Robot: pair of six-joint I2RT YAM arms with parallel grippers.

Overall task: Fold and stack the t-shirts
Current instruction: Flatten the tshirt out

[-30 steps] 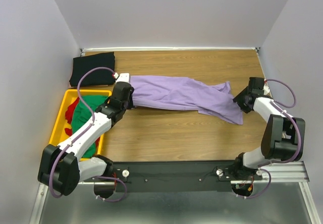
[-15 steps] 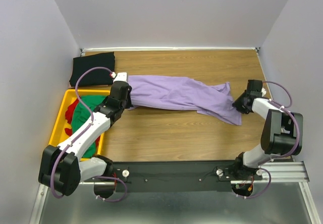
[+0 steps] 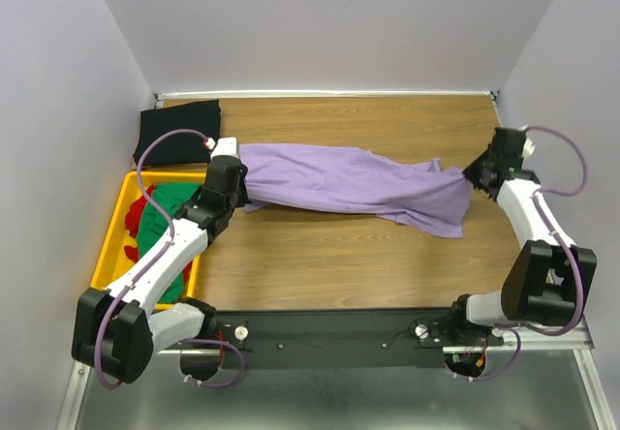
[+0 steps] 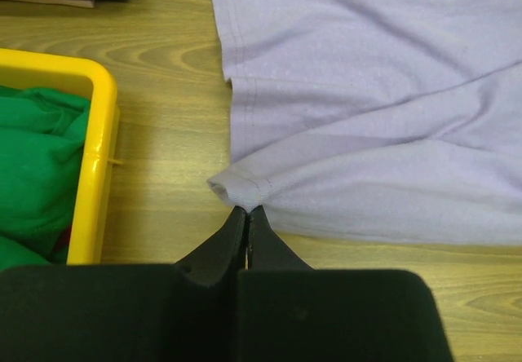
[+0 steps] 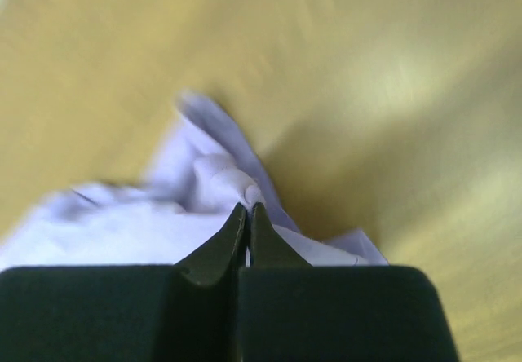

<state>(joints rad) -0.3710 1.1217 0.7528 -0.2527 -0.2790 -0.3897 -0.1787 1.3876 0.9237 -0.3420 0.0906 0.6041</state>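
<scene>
A lavender-purple t-shirt [image 3: 349,180] lies stretched across the middle of the wooden table. My left gripper [image 3: 239,190] is shut on a hem corner of this shirt [image 4: 241,189] at its left end, beside the crate. At the right end my right gripper [image 3: 472,173] is shut on a pinch of the same cloth [image 5: 245,189]; that view is blurred. A folded black t-shirt [image 3: 177,130] sits at the back left corner. A green t-shirt [image 3: 163,219] and a red t-shirt [image 3: 134,219] lie crumpled in the yellow crate.
The yellow plastic crate [image 3: 114,219] stands at the left edge, its rim [image 4: 98,158] close to my left gripper. Grey walls close the table at the back and on both sides. Bare wood [image 3: 329,251] lies in front of the purple shirt.
My right gripper has shut on the purple shirt's right end and swung back and to the right, pulling that end out. The left gripper has shifted slightly back and left with its corner.
</scene>
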